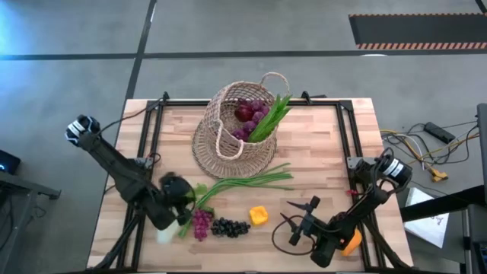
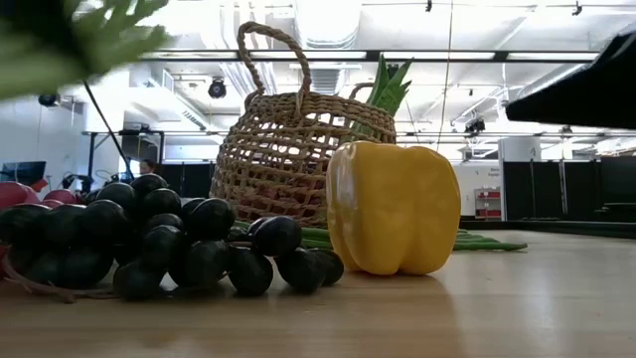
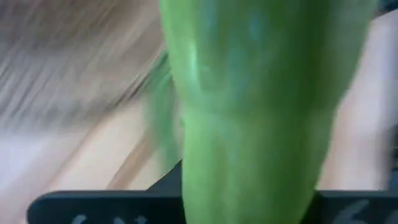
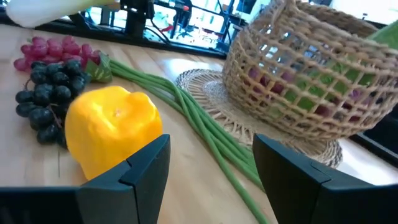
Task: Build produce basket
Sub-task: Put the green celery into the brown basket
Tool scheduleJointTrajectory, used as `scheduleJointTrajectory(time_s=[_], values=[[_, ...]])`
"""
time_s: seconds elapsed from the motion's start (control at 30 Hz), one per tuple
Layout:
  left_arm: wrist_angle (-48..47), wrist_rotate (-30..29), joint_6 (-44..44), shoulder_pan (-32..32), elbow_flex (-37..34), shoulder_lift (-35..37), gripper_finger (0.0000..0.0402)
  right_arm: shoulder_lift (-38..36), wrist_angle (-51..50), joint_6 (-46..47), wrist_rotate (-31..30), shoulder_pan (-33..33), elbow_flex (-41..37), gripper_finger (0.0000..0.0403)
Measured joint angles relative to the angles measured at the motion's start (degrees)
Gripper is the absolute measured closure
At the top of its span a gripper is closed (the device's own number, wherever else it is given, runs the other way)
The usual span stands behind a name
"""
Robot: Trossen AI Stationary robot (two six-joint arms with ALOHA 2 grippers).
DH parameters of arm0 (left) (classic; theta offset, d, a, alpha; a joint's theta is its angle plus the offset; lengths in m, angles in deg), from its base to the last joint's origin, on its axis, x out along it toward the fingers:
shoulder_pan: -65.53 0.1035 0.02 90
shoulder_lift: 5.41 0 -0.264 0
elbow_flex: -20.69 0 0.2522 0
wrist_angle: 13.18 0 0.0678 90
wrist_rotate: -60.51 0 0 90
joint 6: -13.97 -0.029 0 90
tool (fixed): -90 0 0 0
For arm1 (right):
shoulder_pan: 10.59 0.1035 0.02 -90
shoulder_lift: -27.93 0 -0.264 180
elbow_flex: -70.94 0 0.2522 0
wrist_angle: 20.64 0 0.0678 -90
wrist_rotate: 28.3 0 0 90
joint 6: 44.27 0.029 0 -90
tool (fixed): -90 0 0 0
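Observation:
The wicker basket stands at the far middle of the table with purple and red produce and a green leek top in it. My left gripper is shut on a second leek near the front left. The leek's white end and its blurred leaves show above the table. Long green onions, purple grapes, black grapes and a yellow pepper lie on the table. My right gripper is open and empty, just right of the pepper. My left gripper holds the leek's green stalk between its two fingers, which lie across it. The stalk fills the wrist view and hides the fingertips. The leek appears lifted off the table, its white end toward the near edge and its leaves toward the basket.
An orange lies under my right arm at the front right. A round woven base spreads under the basket. Bare wood lies at the right side of the table.

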Motion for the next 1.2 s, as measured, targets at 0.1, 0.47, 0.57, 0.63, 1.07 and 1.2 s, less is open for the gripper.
scheduleJointTrajectory(time_s=[0.1, 0.47, 0.57, 0.63, 1.07, 1.2], values=[[20.8, -1.5, -22.7, 3.2, 1.6, -0.4, 0.0364, -0.4, 0.1, -1.7, -0.2, -0.1, 1.2, 0.0182], [80.4, 1.4, -99.2, 20.5, 7.9, -8.8, 0.0364, -0.6, 0.0, -6.4, -1.6, -0.8, 5.4, 0.0182], [80.6, 5.9, -104.4, 28.0, 12.7, -10.6, 0.0364, -0.6, 0.0, -6.4, -1.6, -0.8, 5.9, 0.0182], [77.0, 12.6, -104.9, 33.6, 16.3, -11.4, 0.0364, -0.6, 0.0, -6.4, -1.6, -0.8, 6.0, 0.0182], [54.0, 22.0, -107.6, 61.3, 21.4, -19.1, 0.0364, -0.6, 0.5, -5.7, -1.5, -0.9, 5.8, 0.0182], [54.5, 21.3, -106.8, 63.1, 17.7, -20.9, 0.0364, -0.6, 0.5, -5.8, -1.5, -0.9, 5.7, 0.0182]])
